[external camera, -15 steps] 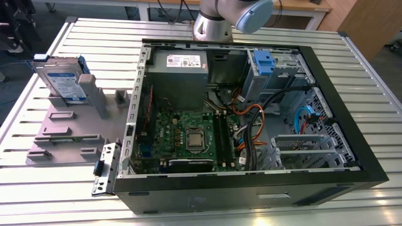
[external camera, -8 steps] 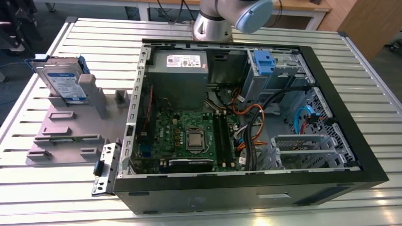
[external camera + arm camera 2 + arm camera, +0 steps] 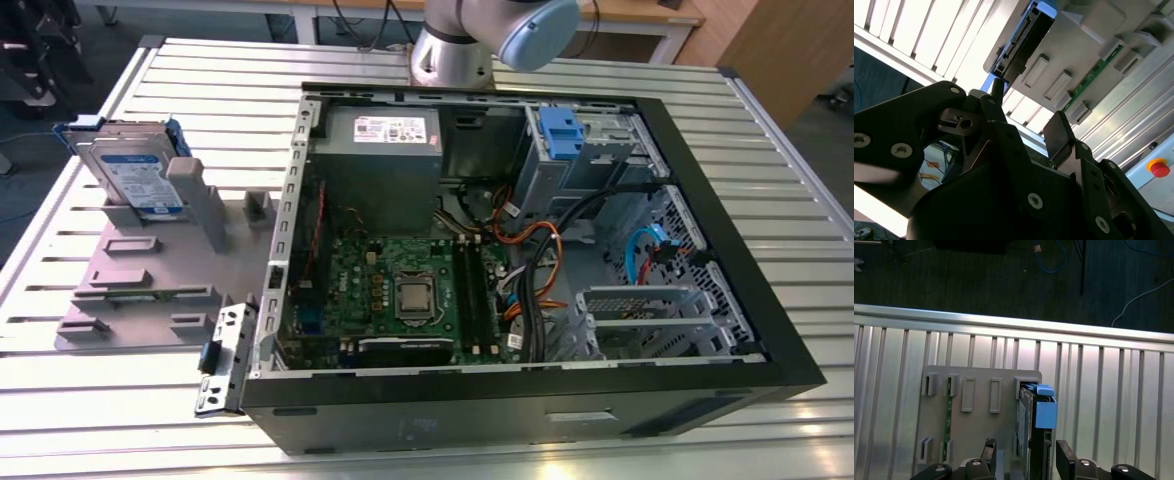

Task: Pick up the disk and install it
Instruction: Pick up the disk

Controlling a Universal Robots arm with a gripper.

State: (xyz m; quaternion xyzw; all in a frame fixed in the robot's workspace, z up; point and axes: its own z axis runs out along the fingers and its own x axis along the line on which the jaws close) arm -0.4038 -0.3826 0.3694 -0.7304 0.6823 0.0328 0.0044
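While the gripper (image 3: 1025, 446) hangs with its two dark fingers (image 3: 1065, 460) partly open and nothing pinched between them, the disk (image 3: 1034, 440) shows beyond it in the first wrist view. It stands on edge in its blue carrier bracket, apart from both fingers. The disk is slotted into a grey fixture plate (image 3: 979, 430), at the plate's corner, and the plate lies on the slatted metal table (image 3: 1114, 405). Past the table's edge is dark floor (image 3: 979, 275).

In the exterior view an open computer case (image 3: 534, 405) sits nearest, along the table's near edge, with its green motherboard (image 3: 400, 290) exposed. The fixture plate (image 3: 147, 275) lies just beside the case, toward the table's edge at the exterior view's left. The disk (image 3: 134, 180) stands upright at the plate's far corner, label showing. Farther back in the case is the grey power supply (image 3: 380, 150), and the arm (image 3: 487, 35) rises at the table's far edge.
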